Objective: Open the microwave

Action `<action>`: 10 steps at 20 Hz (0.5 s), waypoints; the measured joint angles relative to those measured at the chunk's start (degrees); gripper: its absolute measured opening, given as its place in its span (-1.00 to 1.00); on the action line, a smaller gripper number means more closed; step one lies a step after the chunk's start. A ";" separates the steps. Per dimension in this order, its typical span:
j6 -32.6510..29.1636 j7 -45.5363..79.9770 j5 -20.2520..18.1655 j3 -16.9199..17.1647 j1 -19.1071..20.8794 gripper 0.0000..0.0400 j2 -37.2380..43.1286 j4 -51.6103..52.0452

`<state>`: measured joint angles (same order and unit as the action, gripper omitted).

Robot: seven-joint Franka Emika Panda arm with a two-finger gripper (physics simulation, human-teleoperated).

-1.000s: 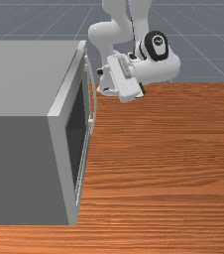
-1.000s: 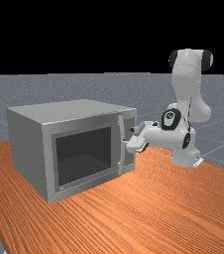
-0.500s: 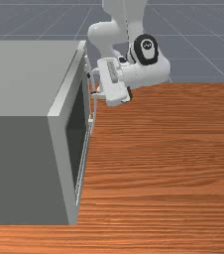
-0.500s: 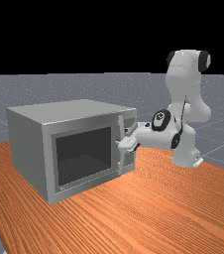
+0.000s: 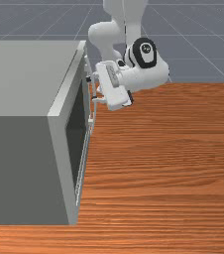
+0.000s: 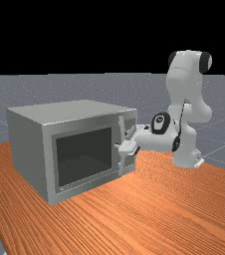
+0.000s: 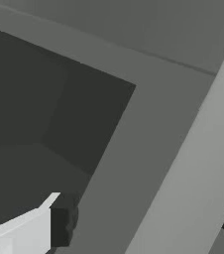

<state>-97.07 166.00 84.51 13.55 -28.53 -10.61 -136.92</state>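
The arm (image 6: 188, 82) bends down from the far view's right, its hand level at the microwave (image 6: 30, 149), which stands by the counter's (image 6: 159, 214) back edge there. The tool (image 5: 91, 89) is open, its fingers apart on either side of the handle (image 7: 193, 163). Since a second ago it has come in from beside the handle; the door remains closed. Grey, boxy casing, a slim, bowed pale bar, a dark, smooth rectangular window (image 6: 84, 157); streaked orange-brown wood below.
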 joint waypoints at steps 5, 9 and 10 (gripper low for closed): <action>-3.20 0.00 5.57 3.90 -3.48 0.41 1.82 -4.11; -5.77 0.00 9.84 6.77 -5.63 0.14 2.88 -6.84; -6.29 0.00 10.62 7.37 -6.07 0.11 3.14 -7.15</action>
<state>-103.37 166.00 95.13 20.93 -34.59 -7.47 -144.07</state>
